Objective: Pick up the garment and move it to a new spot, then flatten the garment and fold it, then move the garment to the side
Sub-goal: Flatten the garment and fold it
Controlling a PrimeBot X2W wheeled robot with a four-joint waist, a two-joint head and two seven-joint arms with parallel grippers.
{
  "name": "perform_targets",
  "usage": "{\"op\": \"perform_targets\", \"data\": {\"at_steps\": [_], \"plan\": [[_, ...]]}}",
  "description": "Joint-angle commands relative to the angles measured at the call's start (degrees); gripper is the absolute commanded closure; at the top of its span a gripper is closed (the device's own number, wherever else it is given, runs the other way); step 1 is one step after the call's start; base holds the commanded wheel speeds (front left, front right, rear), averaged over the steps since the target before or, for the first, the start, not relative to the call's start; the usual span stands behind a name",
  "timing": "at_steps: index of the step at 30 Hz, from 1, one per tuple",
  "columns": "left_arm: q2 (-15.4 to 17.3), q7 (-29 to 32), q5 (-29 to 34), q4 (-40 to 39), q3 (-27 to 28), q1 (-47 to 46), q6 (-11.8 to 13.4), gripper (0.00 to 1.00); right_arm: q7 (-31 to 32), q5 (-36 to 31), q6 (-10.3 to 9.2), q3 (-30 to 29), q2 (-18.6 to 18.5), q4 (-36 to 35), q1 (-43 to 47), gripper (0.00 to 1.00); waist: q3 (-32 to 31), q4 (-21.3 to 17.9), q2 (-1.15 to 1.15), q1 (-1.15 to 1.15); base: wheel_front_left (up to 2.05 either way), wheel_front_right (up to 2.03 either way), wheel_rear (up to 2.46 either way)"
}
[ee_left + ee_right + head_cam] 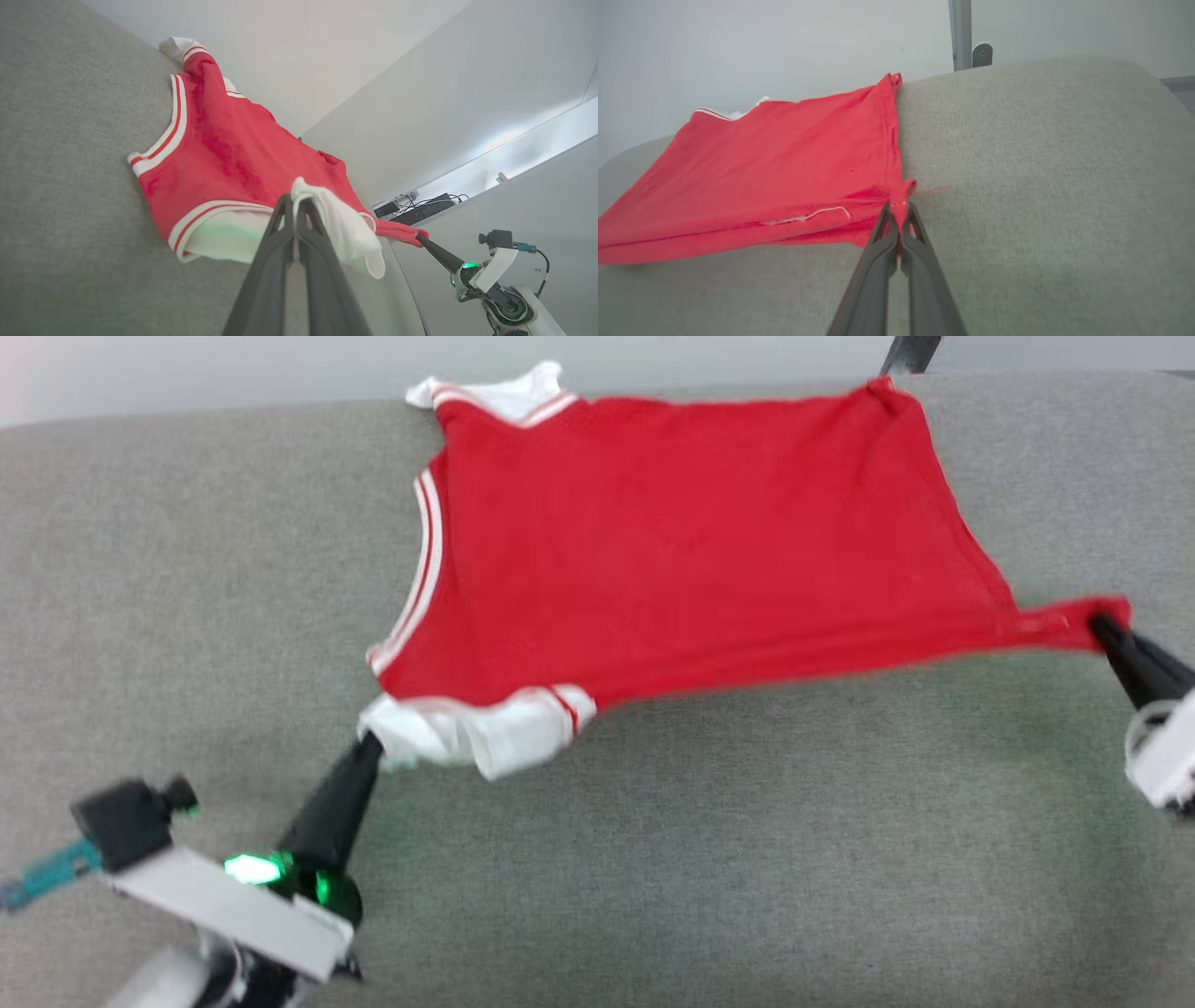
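Note:
The red garment is stretched out across the grey cushioned surface, plain side up, its white sleeve ends and striped trim toward the left. My left gripper is shut on the near white sleeve end; its own wrist view shows the white cloth pinched at the left gripper. My right gripper is shut on the garment's near hem corner at the far right, seen as red cloth clamped in the right gripper. The cloth runs taut between both grips. The far edge lies near the surface's back edge.
The surface's back edge meets a pale wall. A grey post stands behind it at the right. Bare grey surface lies in front of the garment. Cables and dark boxes sit on a ledge in the left wrist view.

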Motion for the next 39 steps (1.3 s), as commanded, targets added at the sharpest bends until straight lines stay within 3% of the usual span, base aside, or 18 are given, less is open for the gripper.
{"op": "perform_targets", "data": {"at_steps": [1,11,18,27,39], "plan": [[0.53,-0.37,0.96,-1.97,0.54,2.54,0.77,1.00,1.25,-0.91,-0.10,-2.30,-0.10,-2.72,3.43,1.00,-0.39,-0.27,0.00,0.00,0.00,0.00,0.00],[0.15,-0.38,3.76,-14.87,7.79,17.49,5.32,1.00,9.81,-4.52,-0.10,-12.06,4.55,-19.56,16.60,1.00,0.87,-0.78,0.00,0.00,0.00,0.00,0.00],[-0.06,0.12,5.44,-15.27,7.99,14.98,5.01,1.00,12.85,-6.29,-0.10,-14.06,7.53,-22.72,15.78,1.00,2.45,-0.70,0.00,0.00,0.00,0.00,0.00],[-3.82,0.36,8.88,-3.88,8.41,0.93,3.31,1.00,11.80,-10.67,-0.10,-13.03,9.63,-16.29,5.73,1.00,6.33,-0.13,0.00,0.00,0.00,0.00,0.00],[-9.01,0.14,21.74,17.15,3.09,-14.72,6.00,1.00,6.55,-16.27,-0.10,-9.27,9.20,-5.10,-3.97,1.00,11.32,0.75,0.00,0.00,0.00,0.00,0.00]]}}
